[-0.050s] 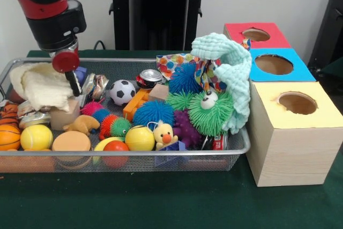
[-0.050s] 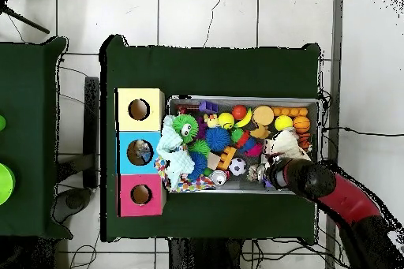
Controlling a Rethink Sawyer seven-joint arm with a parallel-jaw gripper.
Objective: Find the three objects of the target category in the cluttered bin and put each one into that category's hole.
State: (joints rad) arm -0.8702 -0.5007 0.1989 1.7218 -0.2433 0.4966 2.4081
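Observation:
A wire mesh bin (image 1: 236, 148) is packed with toys. Among them are spiky balls in blue (image 1: 153, 112), green (image 1: 210, 112) and purple (image 1: 187, 128), a soccer ball (image 1: 122, 91), yellow balls (image 1: 36, 137), a tin can (image 1: 150, 78) and a duck (image 1: 163, 134). My gripper (image 1: 74, 84) reaches down into the bin's left end beside a cream cloth (image 1: 42, 87), just above a wooden block (image 1: 64, 116). I see nothing held in it. In the overhead view the gripper (image 2: 271, 173) sits at the bin's (image 2: 241, 99) lower right part.
Three wooden boxes with round holes stand in a row right of the bin: red (image 1: 256, 35), blue (image 1: 274, 64) and yellow (image 1: 297, 103). A mint cloth (image 1: 231, 65) drapes over the bin's right end, against the boxes. Green felt covers the table (image 1: 161, 202).

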